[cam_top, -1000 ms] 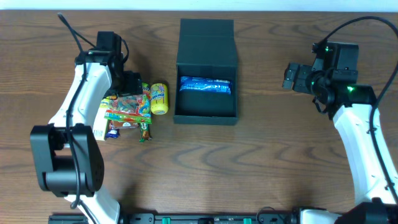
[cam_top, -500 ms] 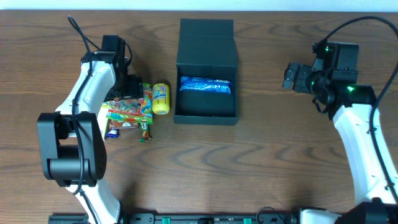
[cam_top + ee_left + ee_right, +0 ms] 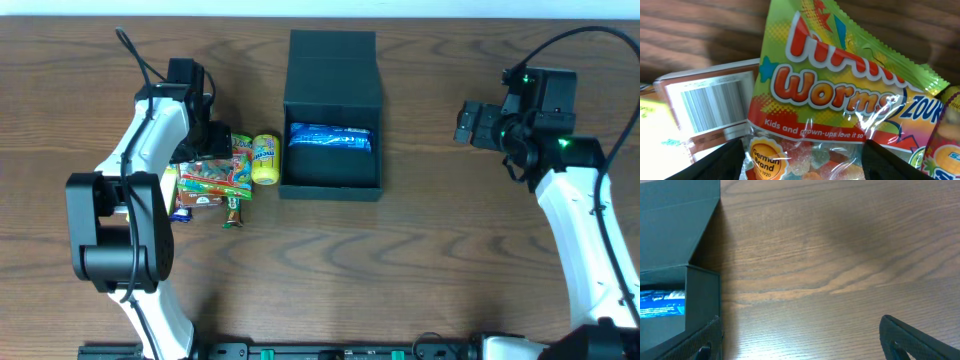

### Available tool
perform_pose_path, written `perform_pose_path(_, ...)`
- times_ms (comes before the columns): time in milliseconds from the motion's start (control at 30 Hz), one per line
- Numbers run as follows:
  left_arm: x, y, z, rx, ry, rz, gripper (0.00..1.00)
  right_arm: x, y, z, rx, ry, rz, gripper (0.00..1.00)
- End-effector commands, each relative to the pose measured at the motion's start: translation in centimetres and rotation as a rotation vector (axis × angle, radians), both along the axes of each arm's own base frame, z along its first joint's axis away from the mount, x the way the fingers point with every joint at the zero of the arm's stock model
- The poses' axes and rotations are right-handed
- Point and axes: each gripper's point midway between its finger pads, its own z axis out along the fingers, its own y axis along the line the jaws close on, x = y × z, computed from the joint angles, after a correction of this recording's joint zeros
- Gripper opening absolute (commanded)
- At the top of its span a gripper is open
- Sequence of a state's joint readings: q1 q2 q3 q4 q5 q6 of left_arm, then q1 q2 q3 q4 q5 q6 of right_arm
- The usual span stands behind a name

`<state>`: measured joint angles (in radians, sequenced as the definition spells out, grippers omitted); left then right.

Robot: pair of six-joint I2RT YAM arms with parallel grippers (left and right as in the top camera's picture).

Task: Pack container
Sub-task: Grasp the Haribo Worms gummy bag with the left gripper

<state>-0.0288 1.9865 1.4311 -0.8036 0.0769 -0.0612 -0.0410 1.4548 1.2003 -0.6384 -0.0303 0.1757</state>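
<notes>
Dark wood grain is running across the table (image 3: 420,260), with a pale strip showing along the top edge of the overhead view. The container (image 3: 330,192) is sitting in the upper middle of that view. Its flap lid (image 3: 332,65) is lying open toward the top edge, and a shiny blue packet (image 3: 331,138) is resting inside against the far wall.

Just to the left of the container, a yellow can (image 3: 265,160) is lying close to its side wall; whether they are touching cannot be told. Further left, a heap of colourful snacks is piling up, with a gummy worms bag (image 3: 212,178) on top and a white box (image 3: 168,180) poking out at the left edge of the heap.

The left gripper (image 3: 212,140) is hanging over the upper end of that heap. In the left wrist view its dark fingers (image 3: 725,160) are standing wide apart at the lower corners, and the gummy worms bag (image 3: 835,90) is filling the space between them. A brown packet (image 3: 710,100) is showing its barcode at the left.

The right gripper (image 3: 468,122) is hovering at the upper right of the overhead view, well apart from the container. In the right wrist view its fingers (image 3: 920,340) are spread wide over bare wood, grasping nothing, and the container (image 3: 702,300) is showing at the left edge.
</notes>
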Motion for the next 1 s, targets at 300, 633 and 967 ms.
perform_pose_path(300, 0.3, -4.3, -1.1, -0.106, 0.001, -0.117, 0.66, -0.1, -0.4, 0.5, -0.003, -0.012, -0.01, 0.99)
perform_pose_path(633, 0.3, -6.0, -2.2, -0.111, 0.01, -0.191, 0.64, -0.1, -0.2, 0.5, 0.003, -0.012, -0.005, 0.99)
perform_pose_path(967, -0.7, -5.9, -5.2, -0.11, 0.089, -0.188, 0.56, -0.1, -0.2, 0.5, 0.002, -0.012, -0.005, 0.99)
